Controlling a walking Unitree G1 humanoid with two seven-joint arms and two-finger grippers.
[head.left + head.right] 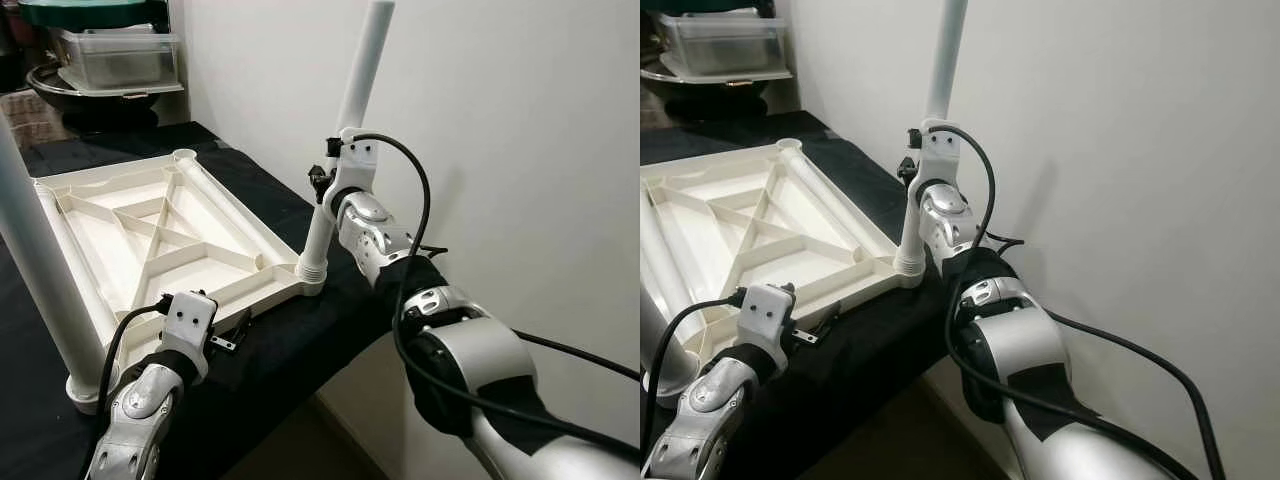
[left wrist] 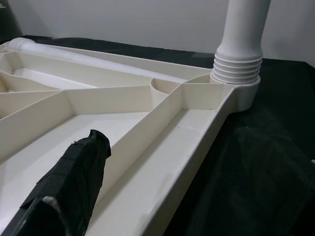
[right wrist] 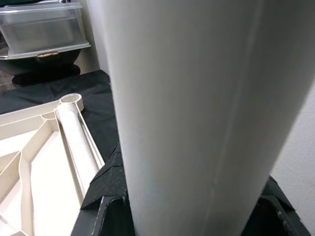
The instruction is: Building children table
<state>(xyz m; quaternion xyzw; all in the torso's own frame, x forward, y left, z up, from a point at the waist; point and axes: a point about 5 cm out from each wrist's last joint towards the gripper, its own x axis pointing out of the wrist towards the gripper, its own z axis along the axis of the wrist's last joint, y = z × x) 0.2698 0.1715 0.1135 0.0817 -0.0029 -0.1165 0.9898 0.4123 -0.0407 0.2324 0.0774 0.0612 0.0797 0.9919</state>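
Black-clothed table (image 1: pixel 300 350) by white wall | upturned cream tabletop (image 1: pixel 150 240) lies on it, 2 legs standing in near corners | right gripper (image 1: pixel 322 183) clamped around right leg (image 1: pixel 345 150) mid-height | left gripper (image 1: pixel 235 332) at tabletop's near edge, finger spread: cannot tell.

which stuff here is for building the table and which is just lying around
For the job: upturned tabletop; leg gripped by right claw at the corner socket; second leg standing; left claw at the tabletop's edge.

Lying about: plastic tub; dark bowl.
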